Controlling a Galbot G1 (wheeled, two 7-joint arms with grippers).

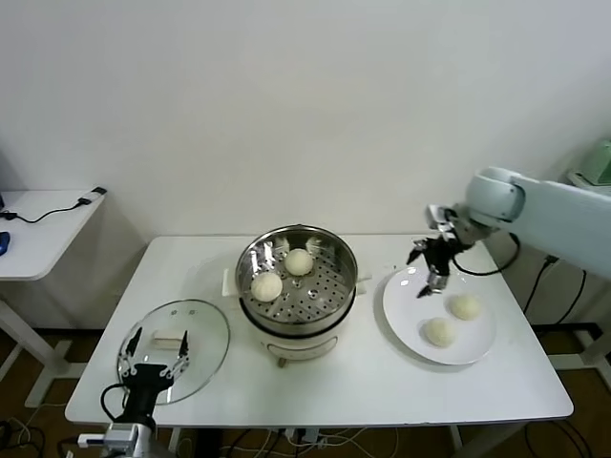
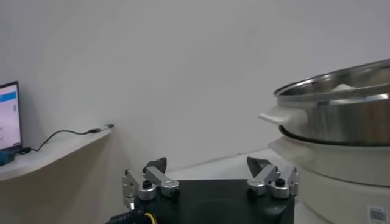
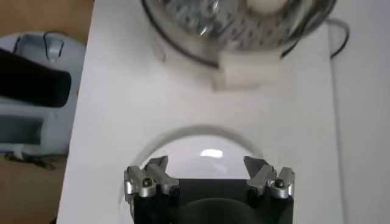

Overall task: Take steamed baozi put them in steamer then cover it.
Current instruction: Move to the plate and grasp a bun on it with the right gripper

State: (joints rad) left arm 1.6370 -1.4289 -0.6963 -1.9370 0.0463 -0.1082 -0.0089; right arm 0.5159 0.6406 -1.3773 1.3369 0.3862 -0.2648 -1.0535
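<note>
The steel steamer (image 1: 297, 282) stands mid-table on its cream base, with two baozi (image 1: 266, 285) (image 1: 299, 261) on its perforated tray. Two more baozi (image 1: 465, 306) (image 1: 438, 331) lie on the white plate (image 1: 405, 303) to the right. My right gripper (image 1: 429, 262) hangs open and empty over the plate's far left rim, short of those buns; its wrist view shows the bare plate (image 3: 204, 152) under the open gripper (image 3: 206, 163) and the steamer (image 3: 237, 24) beyond. The glass cover (image 1: 174, 349) lies flat at the front left. My left gripper (image 1: 158, 343) is held open well above it, empty (image 2: 207, 163).
A white side desk (image 1: 43, 229) with a cable stands to the left, apart from the table. The steamer's side (image 2: 335, 122) shows at the right of the left wrist view close by. Bare tabletop (image 1: 382, 382) runs along the front edge.
</note>
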